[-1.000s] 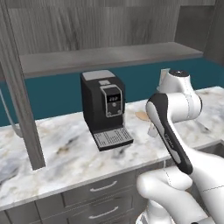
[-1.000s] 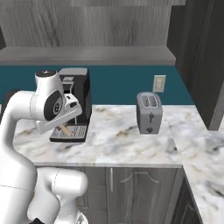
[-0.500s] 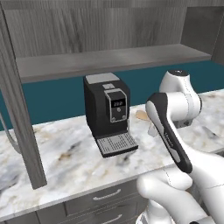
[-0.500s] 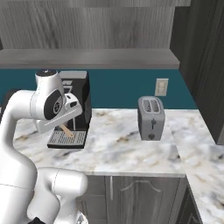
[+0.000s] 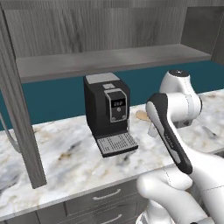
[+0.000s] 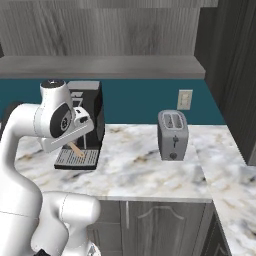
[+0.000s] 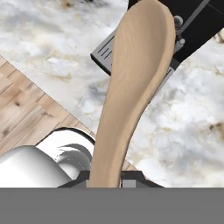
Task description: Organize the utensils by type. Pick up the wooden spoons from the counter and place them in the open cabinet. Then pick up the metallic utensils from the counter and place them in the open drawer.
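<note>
the gripper (image 7: 105, 177) had its fingers closed on the handle of a wooden spoon (image 7: 131, 83), the only utensil in sight. in the hand view the spoon's long axis ran across the finger tips, handle at the fingers and oval bowl at the far end, so the spoon lay crosswise to the direction the hand pointed. in the right base view a short length of its handle (image 6: 76, 148) stuck out below the wrist.

the spoon hung in the air over the counter (image 5: 65, 157), its bowl above the drip tray of the black coffee machine (image 5: 109, 116) and not touching it. the open cabinet (image 5: 109, 59) lay above, its flat grey shelf running over the machine and the counter's back edge. my reading is that the coming move was a lift up and forward onto that shelf, bowl leading. the shelf looked bare with wide room along it; the tight spots were the shelf's front edge and the machine's top just under it. a silver toaster (image 6: 173, 134) stood well apart, toward the counter's right end.
</note>
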